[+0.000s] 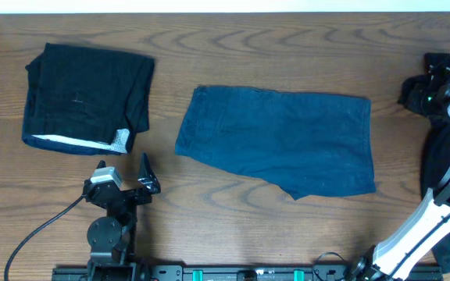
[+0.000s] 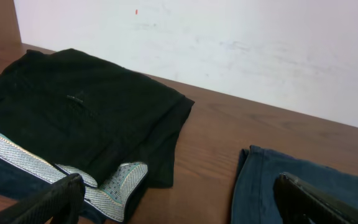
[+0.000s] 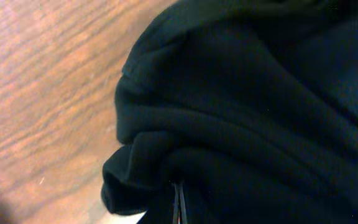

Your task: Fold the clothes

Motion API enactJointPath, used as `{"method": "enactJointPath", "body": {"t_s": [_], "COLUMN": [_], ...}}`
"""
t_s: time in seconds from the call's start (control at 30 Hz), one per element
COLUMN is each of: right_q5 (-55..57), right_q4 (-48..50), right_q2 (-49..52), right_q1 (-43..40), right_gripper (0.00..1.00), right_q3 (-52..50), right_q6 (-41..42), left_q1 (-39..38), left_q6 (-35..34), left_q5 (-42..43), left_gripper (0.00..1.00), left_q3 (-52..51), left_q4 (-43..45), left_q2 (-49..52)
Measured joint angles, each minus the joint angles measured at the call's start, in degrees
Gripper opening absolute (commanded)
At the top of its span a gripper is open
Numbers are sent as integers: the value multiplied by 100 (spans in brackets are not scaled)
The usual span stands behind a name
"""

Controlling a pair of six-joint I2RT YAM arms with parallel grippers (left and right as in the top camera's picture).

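The navy-blue cloth (image 1: 280, 140) lies spread flat at the table's middle; its left edge shows in the left wrist view (image 2: 260, 180). A folded black piece with a white patterned edge (image 1: 84, 90) lies at the back left, and it also shows in the left wrist view (image 2: 73, 106). My left gripper (image 1: 123, 165) is open and empty, well above the table between these two (image 2: 179, 208). My right gripper (image 1: 422, 90) is at the far right edge, shut on a bunched plain black cloth (image 3: 260, 112). That cloth hangs along the right edge (image 1: 444, 148).
The wooden table (image 1: 233, 62) runs back to a white wall (image 2: 229, 43). A black cable (image 1: 37, 234) trails from the left arm's wrist at the front left. The right arm's white links (image 1: 428, 226) cross the front right corner.
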Motion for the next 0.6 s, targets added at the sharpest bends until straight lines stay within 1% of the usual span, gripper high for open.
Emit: {"method": "enactJointPath", "body": {"t_s": [0.23, 0.3, 0.33, 0.47, 0.6], "right_q5": [216, 332, 380, 503, 509], "right_q4": [1001, 1198, 1255, 1241, 973], "right_q2": [256, 295, 306, 310, 256], "right_q1": [0, 0, 0, 0, 4], "right_gripper": [2, 6, 7, 14, 27], "right_q3": [2, 2, 2, 59, 273], "right_q6": [96, 118, 140, 223, 317], "left_q1": [0, 0, 0, 0, 0], "left_q6": [-2, -2, -2, -2, -2], "left_q5": [0, 0, 0, 0, 0], "left_gripper": [98, 98, 98, 98, 98], "left_q3": [0, 0, 0, 0, 0], "left_q4": [0, 0, 0, 0, 0], "left_q2": [0, 0, 0, 0, 0]}}
